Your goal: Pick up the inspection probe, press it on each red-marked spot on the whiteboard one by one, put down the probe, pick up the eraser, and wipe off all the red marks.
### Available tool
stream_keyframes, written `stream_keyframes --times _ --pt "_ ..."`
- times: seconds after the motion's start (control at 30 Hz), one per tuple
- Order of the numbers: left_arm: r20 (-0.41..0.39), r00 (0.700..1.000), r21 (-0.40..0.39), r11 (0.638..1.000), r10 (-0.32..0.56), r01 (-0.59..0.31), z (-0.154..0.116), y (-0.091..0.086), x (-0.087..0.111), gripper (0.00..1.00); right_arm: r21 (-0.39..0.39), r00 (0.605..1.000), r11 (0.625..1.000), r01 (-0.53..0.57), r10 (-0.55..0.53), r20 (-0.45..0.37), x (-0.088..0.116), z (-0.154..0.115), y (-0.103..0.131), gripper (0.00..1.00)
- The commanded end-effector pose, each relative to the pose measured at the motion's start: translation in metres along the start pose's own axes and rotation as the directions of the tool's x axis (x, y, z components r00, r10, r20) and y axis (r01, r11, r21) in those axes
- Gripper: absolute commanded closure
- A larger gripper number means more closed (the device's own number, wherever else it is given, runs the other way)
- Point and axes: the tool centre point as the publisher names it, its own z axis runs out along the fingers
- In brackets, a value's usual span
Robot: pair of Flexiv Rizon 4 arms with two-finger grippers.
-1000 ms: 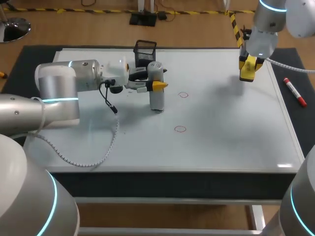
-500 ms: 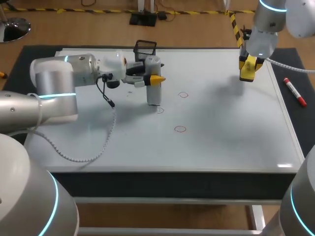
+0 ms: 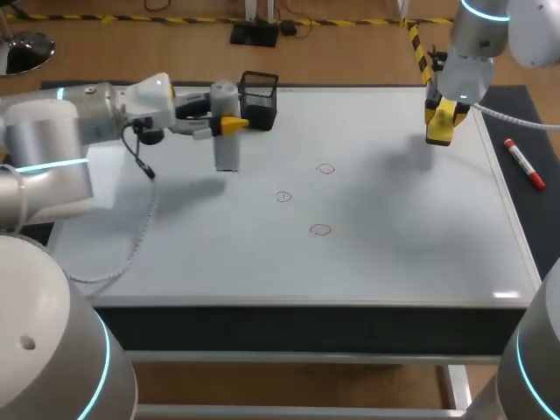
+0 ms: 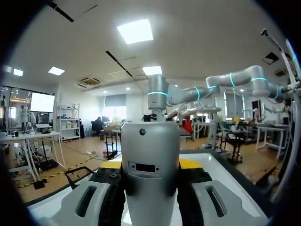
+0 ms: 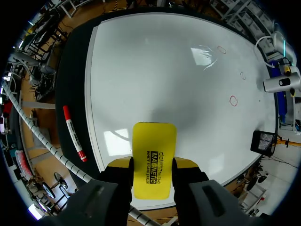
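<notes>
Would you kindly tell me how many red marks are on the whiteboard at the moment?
3. The far mark is farthest from the robot, the middle mark is nearer and toward the left arm, and the near mark is closest. None appears hidden on the whiteboard.

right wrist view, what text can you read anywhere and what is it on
"MAGNETIC": on the eraser in the right gripper.
Smaller lines beside it: too small to read.
Marker: print too small to read.
Whiteboard: only red circles, no text.
</notes>
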Motion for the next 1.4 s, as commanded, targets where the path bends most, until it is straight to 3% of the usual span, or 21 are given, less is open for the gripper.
stream_keyframes --times 0.03,0.53,1.07,1.4 --pt "0.051 0.999 -0.012 1.000 0.017 -0.016 -0.034 -0.012 0.007 1.00 0.000 1.000 1.000 0.003 -0.003 -0.002 0.001 -0.001 -0.001 1.00" --pt "0.164 0.986 0.019 0.999 0.028 -0.032 -0.100 -0.007 -0.009 1.00 0.000 1.000 1.000 0.003 -0.003 -0.002 0.001 -0.001 -0.001 1.00" --pt "0.183 0.983 0.018 0.999 0.022 -0.026 -0.107 -0.007 -0.011 1.00 0.000 1.000 1.000 0.003 -0.003 -0.002 0.001 -0.001 -0.001 1.00" --pt "0.183 0.983 0.018 0.999 0.022 -0.026 -0.107 -0.007 -0.011 1.00 0.031 0.993 0.992 0.122 -0.122 -0.006 -0.043 -0.007 0.029 1.00"
